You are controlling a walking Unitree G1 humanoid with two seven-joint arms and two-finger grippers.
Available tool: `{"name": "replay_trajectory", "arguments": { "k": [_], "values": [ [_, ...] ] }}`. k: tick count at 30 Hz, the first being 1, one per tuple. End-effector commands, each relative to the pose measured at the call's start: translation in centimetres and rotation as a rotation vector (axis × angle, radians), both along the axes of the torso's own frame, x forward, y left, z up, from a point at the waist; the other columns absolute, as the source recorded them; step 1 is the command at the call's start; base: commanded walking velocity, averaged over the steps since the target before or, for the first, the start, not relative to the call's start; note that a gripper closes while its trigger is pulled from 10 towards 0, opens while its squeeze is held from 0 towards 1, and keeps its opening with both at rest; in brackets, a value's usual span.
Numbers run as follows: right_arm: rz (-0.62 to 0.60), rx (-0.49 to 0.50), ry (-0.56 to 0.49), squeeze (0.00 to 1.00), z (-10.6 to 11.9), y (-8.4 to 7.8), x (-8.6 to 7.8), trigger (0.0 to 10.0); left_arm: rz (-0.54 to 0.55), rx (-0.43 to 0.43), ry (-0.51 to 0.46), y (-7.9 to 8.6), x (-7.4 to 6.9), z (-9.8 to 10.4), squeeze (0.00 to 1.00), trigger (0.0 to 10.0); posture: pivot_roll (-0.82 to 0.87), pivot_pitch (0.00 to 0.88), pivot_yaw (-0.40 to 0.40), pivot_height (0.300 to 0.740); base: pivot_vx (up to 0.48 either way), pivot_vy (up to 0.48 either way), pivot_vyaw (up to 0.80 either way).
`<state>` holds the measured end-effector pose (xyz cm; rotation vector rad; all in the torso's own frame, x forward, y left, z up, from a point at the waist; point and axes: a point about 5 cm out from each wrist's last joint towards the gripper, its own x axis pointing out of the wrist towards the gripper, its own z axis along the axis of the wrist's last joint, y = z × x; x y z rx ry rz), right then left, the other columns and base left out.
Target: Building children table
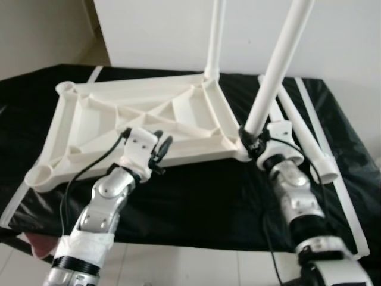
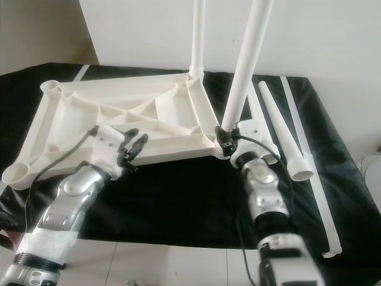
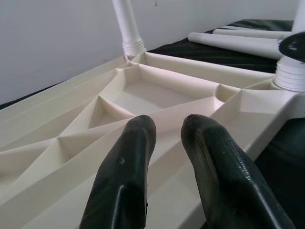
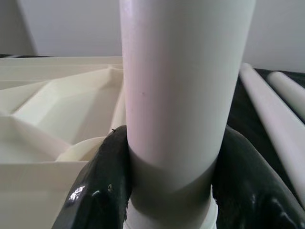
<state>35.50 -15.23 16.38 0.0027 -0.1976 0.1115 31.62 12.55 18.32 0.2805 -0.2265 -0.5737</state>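
A cream ribbed tabletop [image 1: 101, 119] lies upside down on a black cloth. One white leg [image 1: 215, 42] stands in its far right corner socket. A second white leg [image 1: 280, 65] rises tilted from the near right corner, and my right gripper [image 1: 253, 143] is shut around its base just above the socket; the right wrist view has that leg [image 4: 181, 95] between both fingers [image 4: 100, 186]. My left gripper [image 1: 162, 152] rests at the tabletop's near edge, slightly open with nothing between its fingers [image 3: 128, 157]. Two loose legs [image 2: 280, 128] lie on the cloth to the right.
Both left corner sockets [image 1: 40, 174] [image 1: 66, 88] hold no leg. A long white strip [image 1: 342, 196] lies along the cloth's right side. A white wall [image 1: 155, 36] stands close behind. The cloth's front edge [image 1: 196, 241] drops to a tiled floor.
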Motion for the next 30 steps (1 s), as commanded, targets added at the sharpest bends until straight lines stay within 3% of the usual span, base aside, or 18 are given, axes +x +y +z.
{"name": "replay_trajectory", "arguments": {
  "k": [1, 5, 8, 12, 16, 17, 19, 20, 26, 27, 28, 29, 30],
  "values": [
    [-0.117, 0.036, 0.059, 0.00, -1.3, -0.7, -0.5, 10.0, -0.083, 0.030, 0.016, -0.4, -0.4, -0.2, 0.00, 10.0, -0.05, 0.095, -0.039, 0.740, 0.000, 0.000, 0.00],
    [-0.240, 0.087, 0.089, 0.00, -1.7, 0.4, -1.2, 10.0, -0.082, 0.032, 0.017, -0.4, -0.4, -0.2, 0.00, 10.0, -0.05, 0.094, -0.040, 0.740, 0.000, 0.000, 0.00],
    [-0.372, 0.162, 0.134, 0.00, -2.0, 2.4, -1.8, 10.0, -0.081, 0.031, 0.018, -0.4, -0.5, -0.2, 0.00, 10.0, -0.04, 0.092, -0.046, 0.740, 0.000, 0.000, 0.00],
    [-0.345, 0.138, 0.109, 0.00, -1.4, 3.6, -2.0, 10.0, -0.078, 0.029, 0.017, -0.4, -0.5, -0.3, 0.00, 10.0, -0.04, 0.090, -0.048, 0.740, 0.000, 0.000, 0.00],
    [-0.307, 0.115, 0.077, 0.00, -1.0, 3.0, -2.3, 10.0, -0.081, 0.030, 0.019, -0.3, -0.5, -0.3, 0.00, 10.0, -0.04, 0.087, -0.053, 0.740, 0.000, 0.000, 0.00],
    [-0.311, 0.114, 0.079, 0.34, -1.0, 2.8, -2.5, 10.0, -0.080, 0.031, 0.018, -0.3, -0.5, -0.3, 0.00, 10.0, -0.04, 0.086, -0.053, 0.740, 0.000, 0.000, 0.00],
    [-0.316, 0.111, 0.083, 0.34, -1.0, 2.6, -2.5, 10.0, -0.079, 0.031, 0.018, -0.3, -0.5, -0.2, 0.00, 10.0, -0.04, 0.086, -0.054, 0.740, 0.000, 0.000, 0.00],
    [-0.311, 0.107, 0.075, 1.00, -0.9, 2.3, -2.8, 10.0, -0.077, 0.031, 0.017, -0.2, -0.5, -0.2, 0.00, 10.0, -0.04, 0.085, -0.055, 0.740, 0.000, 0.000, 0.00],
    [-0.255, 0.115, 0.032, 1.00, -0.3, 1.8, -3.0, 10.0, -0.076, 0.029, 0.019, -0.3, -0.5, -0.3, 0.00, 10.0, -0.04, 0.087, -0.055, 0.740, 0.000, 0.000, 0.00],
    [-0.235, 0.108, 0.029, 0.77, -0.2, 1.7, -3.0, 10.0, -0.076, 0.029, 0.020, -0.3, -0.5, -0.3, 0.00, 10.0, -0.04, 0.089, -0.055, 0.740, 0.000, 0.000, 0.00],
    [-0.220, 0.105, 0.030, 0.77, -0.2, 1.6, -3.0, 10.0, -0.077, 0.029, 0.020, -0.4, -0.5, -0.3, 0.00, 10.0, -0.04, 0.089, -0.055, 0.740, 0.000, 0.000, 0.00],
    [-0.186, 0.107, 0.024, 0.00, -0.2, 1.5, -3.1, 10.0, -0.078, 0.030, 0.020, -0.5, -0.5, -0.3, 0.00, 10.0, -0.04, 0.090, -0.054, 0.740, 0.000, 0.000, 0.00],
    [-0.131, 0.109, 0.023, 0.00, -0.2, 1.4, -3.1, 10.0, -0.080, 0.029, 0.019, -0.5, -0.5, -0.3, 0.00, 10.0, -0.04, 0.092, -0.054, 0.740, 0.000, 0.000, 0.00]
  ]
}}
